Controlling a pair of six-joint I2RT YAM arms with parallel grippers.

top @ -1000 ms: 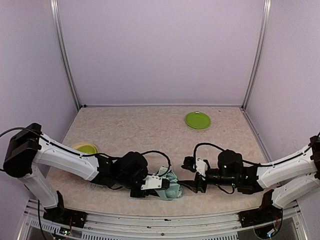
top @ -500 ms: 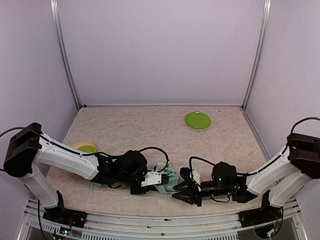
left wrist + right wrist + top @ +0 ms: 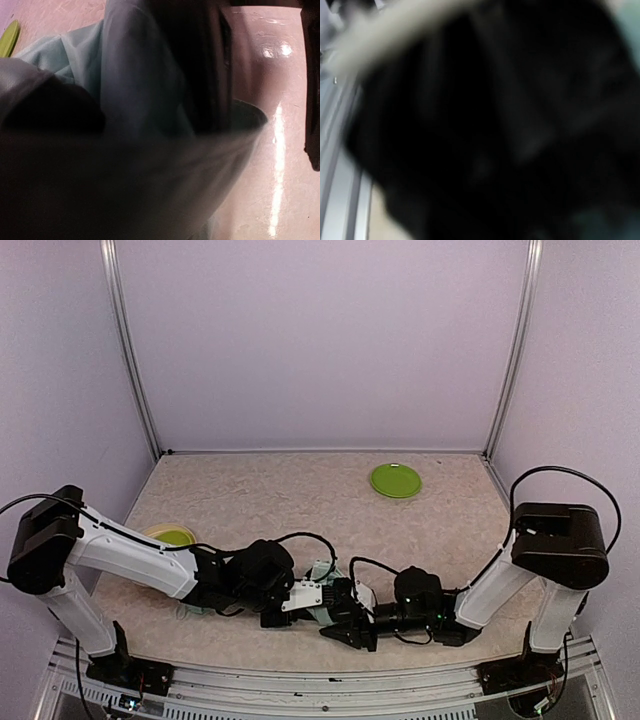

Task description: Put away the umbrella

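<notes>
Slippage looked the main risk: the umbrella point(image 3: 130, 85) lay bunched at the near edge of the table point(image 3: 300, 510), clenched in the left gripper point(image 3: 316, 602), and the right gripper point(image 3: 345, 620) crowded against it from the other side. A tug there could have pulled loose fabric out of that hold or knocked the two grippers together. Whether the right one gripped anything I could not tell; its own camera showed only dark blur. A second earlier it had hung right beside the umbrella; the left had barely moved.
</notes>
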